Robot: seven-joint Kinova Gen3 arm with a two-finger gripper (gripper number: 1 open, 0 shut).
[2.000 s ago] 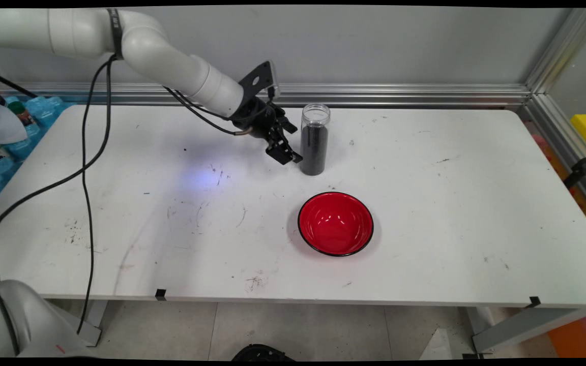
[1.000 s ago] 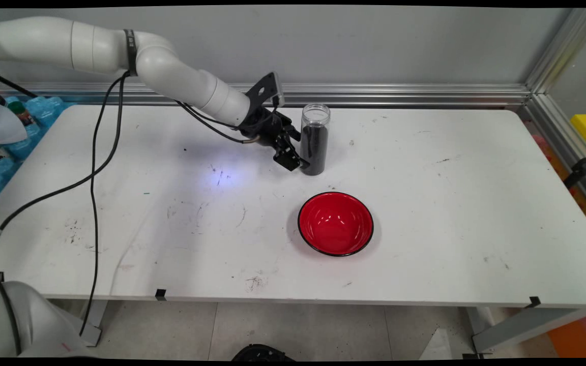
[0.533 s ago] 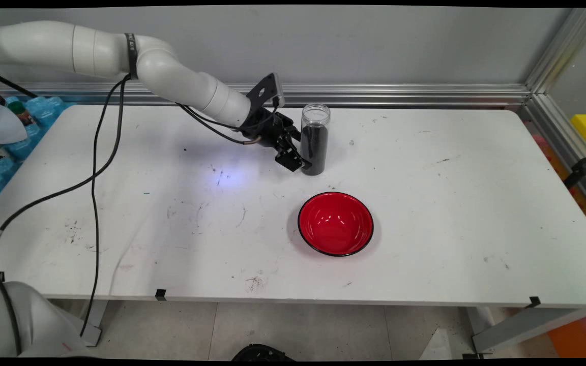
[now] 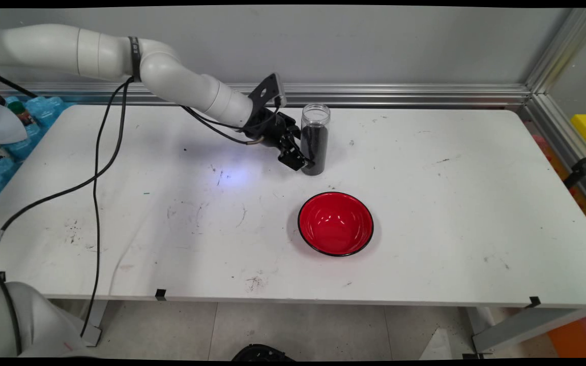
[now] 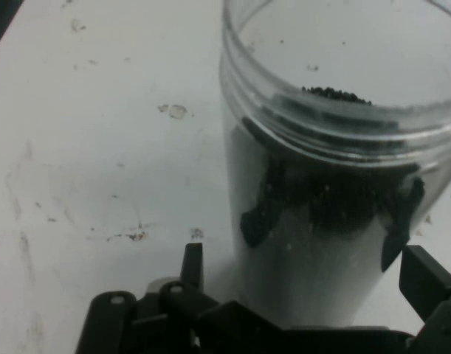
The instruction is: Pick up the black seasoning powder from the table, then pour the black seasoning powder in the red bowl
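A clear lidless jar (image 4: 316, 133) filled most of the way with dark grains stands upright at the table's far middle. My gripper (image 4: 305, 163) reaches in from the left, low against the jar's base. In the hand view the jar (image 5: 336, 147) fills the frame and sits between the two fingers, with my gripper (image 5: 308, 269) open. The left finger (image 5: 192, 258) stands a small gap off the glass, and the right finger (image 5: 426, 280) is at the jar's other side. A red bowl (image 4: 335, 223) with a black rim lies empty on the table, nearer the camera than the jar.
The white table (image 4: 476, 203) has a metal rail along its far edge. Black cables (image 4: 94, 168) hang from the arm over the table's left part. Blue packets and clutter (image 4: 3, 132) lie off the left edge.
The gripper has moved right and slightly down towards the jar, from just left of it to having its fingers at the jar's lower part. Jar and bowl have not moved.
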